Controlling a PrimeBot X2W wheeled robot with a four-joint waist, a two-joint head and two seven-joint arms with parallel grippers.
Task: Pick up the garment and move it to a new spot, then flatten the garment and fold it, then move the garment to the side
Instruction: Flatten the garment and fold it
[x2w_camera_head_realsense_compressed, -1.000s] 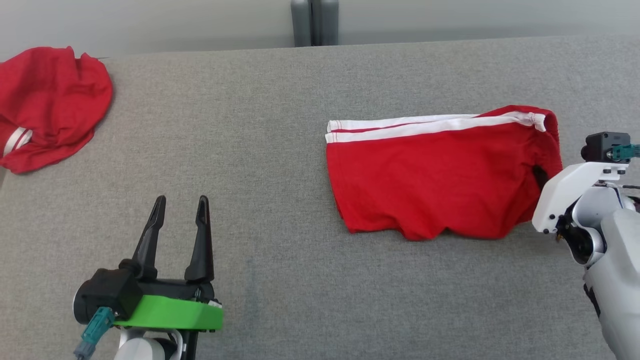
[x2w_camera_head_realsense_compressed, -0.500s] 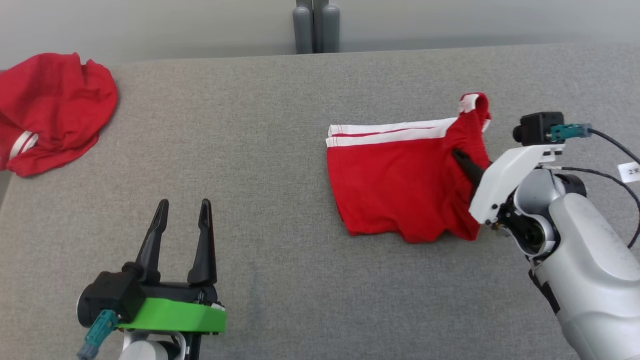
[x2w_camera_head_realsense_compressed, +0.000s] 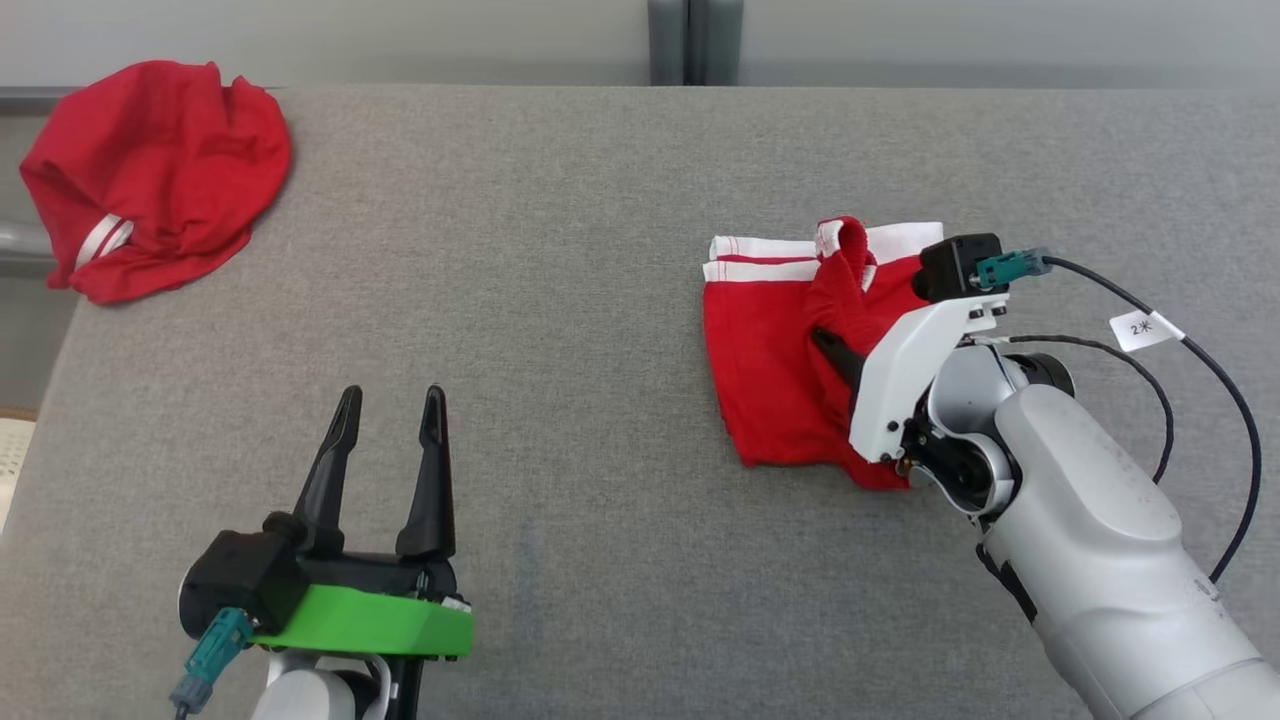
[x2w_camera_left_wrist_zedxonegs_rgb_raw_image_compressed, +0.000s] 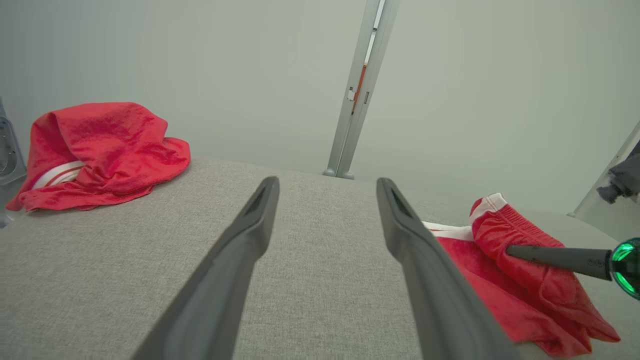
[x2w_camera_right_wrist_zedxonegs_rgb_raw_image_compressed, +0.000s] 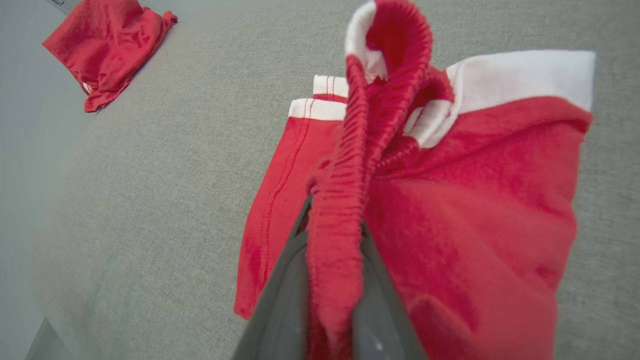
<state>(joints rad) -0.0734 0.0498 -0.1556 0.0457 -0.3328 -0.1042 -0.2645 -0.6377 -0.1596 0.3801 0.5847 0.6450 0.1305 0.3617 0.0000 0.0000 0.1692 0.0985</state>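
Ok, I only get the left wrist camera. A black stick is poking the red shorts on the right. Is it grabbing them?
Observer: Yes. The right wrist view shows the right gripper shut on the ribbed waistband of the shorts, pinched between both fingers.
Operator: My own finger hides the shorts' other end. What's there?
Observer: In the head view, two white-edged hems lie stacked there, flat on the grey table.
Operator: Whose stick is it?
Observer: The right arm's; its pale forearm reaches in from the head view's lower right, a small white tag hanging near the wrist.
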